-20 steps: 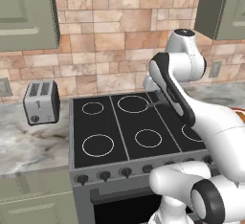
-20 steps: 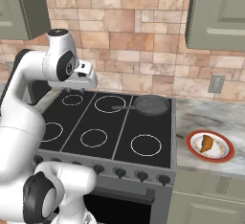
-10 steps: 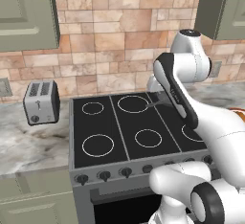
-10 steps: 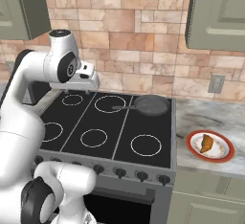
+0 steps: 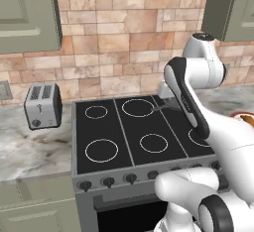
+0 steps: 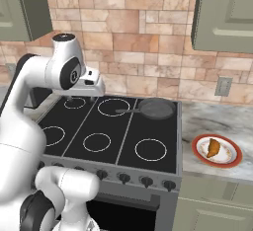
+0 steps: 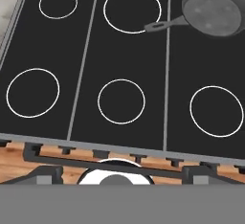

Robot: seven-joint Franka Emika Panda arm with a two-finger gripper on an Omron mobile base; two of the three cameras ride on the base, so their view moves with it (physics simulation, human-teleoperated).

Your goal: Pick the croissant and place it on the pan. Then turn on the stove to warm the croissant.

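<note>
Arm (image 6: pixel 59 72) barely changed from half a second ago: the upper link has swung slightly toward the right side of the stove (image 6: pixel 111 131), wrist a touch lower and further along; nothing on the counters has shifted. Gripper (image 6: pixel 91 84) hangs high above the stove's back-left burners in the right base view; its fingers are apart, so it is open and empty. Pan (image 6: pixel 157 108) sits on the back-right burner, handle pointing left toward the middle ring; the hand view looks straight down on it (image 7: pixel 212 14), empty. Croissant (image 6: pixel 213 147) lies on the red-rimmed plate (image 6: pixel 232 162) on the counter right of the stove, well apart from the pan. Left base view shows the toaster (image 5: pixel 43 105) left of the stove; there the arm hides the pan.
</note>
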